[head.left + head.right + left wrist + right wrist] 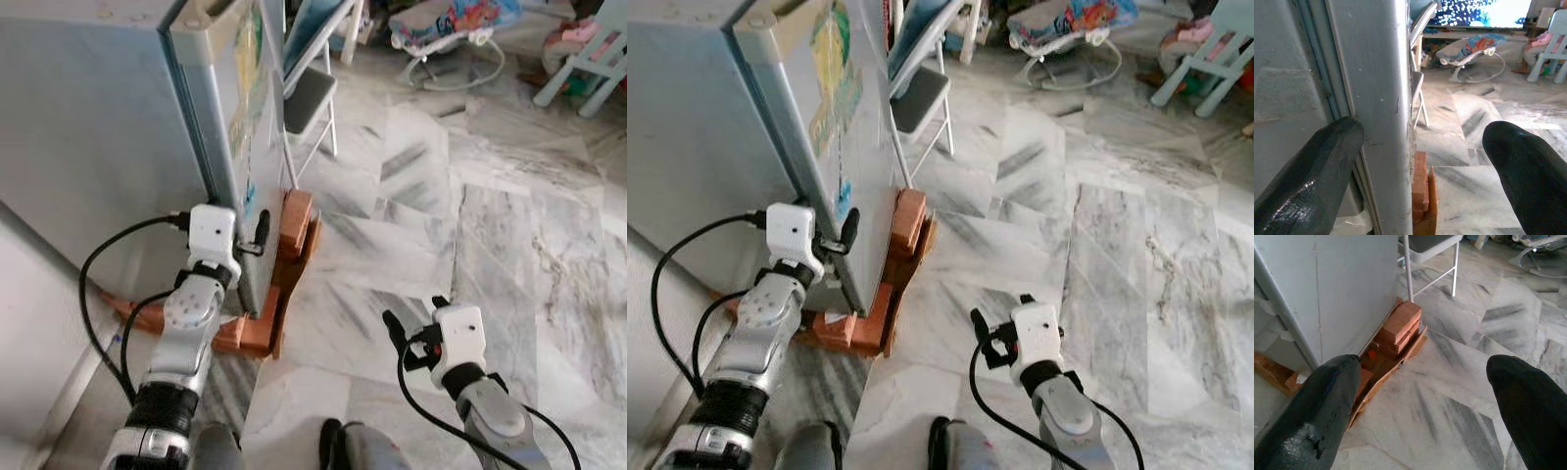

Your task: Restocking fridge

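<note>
- Fingers of my left gripper (257, 235) spread wide, straddling the fridge door (1376, 112) edge, apparently to swing it.
- I hold the right gripper (416, 318) low over the marble floor (490, 225), fingers apart, empty.
- Bricks (294, 220) sit just beyond my left gripper; a folding chair (309, 93) further on may obstruct the swing.

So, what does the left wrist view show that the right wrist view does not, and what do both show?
Left wrist view: the open left tool straddles the edge of the fridge door, one finger on each side of it; farther back, a pale child's chair.

Right wrist view: the open right tool holds nothing above the marble floor, facing the fridge's lower corner.

Both: the fridge, the bricks at its base, the folding chair, the baby bouncer and the floor.
</note>
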